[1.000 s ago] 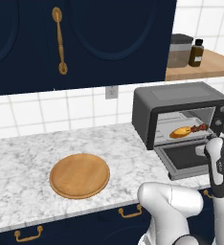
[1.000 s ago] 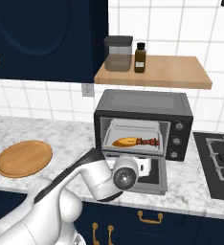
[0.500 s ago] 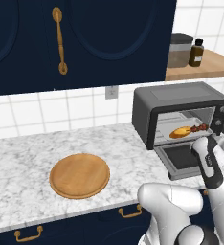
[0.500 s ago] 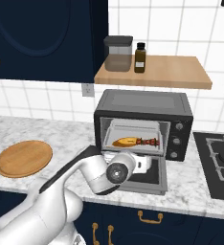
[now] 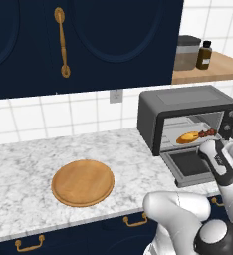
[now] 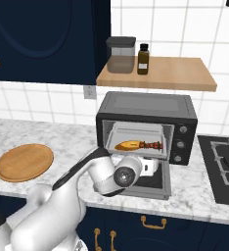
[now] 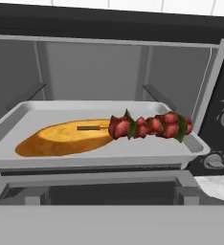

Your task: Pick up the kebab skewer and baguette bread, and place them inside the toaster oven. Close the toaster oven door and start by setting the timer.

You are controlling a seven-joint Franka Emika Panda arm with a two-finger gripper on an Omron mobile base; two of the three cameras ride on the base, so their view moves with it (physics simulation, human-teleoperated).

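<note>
The kebab skewer (image 7: 150,125) lies on the metal tray (image 7: 18,119) inside the toaster oven (image 6: 146,105), its stick end resting on top of the baguette bread (image 7: 63,137) and its red and brown chunks reaching toward the oven's knob side. The baguette bread lies flat on the same tray, touching the skewer, on the side of the tray away from the knobs (image 7: 214,161). In the left base view the pair shows as a yellow-orange loaf (image 5: 188,136) with the dark skewer (image 5: 207,133) beside it, both within the oven's open mouth.

The toaster oven door (image 6: 153,180) hangs open, dropped forward and lying about level in front of the oven, its dark glass window facing up. The hand (image 6: 147,166) sits just outside the oven, above the lowered door and in front of the tray; it grips nothing, its fingers spread wide, and both foods lie ahead of it, deeper in the oven and apart from it. In the left base view the hand itself is hidden behind the arm's white wrist (image 5: 219,162), which stands over the door.

The toaster oven stands on the marble desk (image 5: 24,164). To the oven's side away from the knobs, well apart from it, a round wooden board (image 5: 82,182) lies flat on the desk. Above the oven a wooden shelf (image 6: 158,74) carries a grey lidded canister (image 6: 120,55) and a dark bottle (image 6: 143,59) just beside each other. Beside the oven's knob side a black stove top (image 6: 221,169) is set into the desk.
</note>
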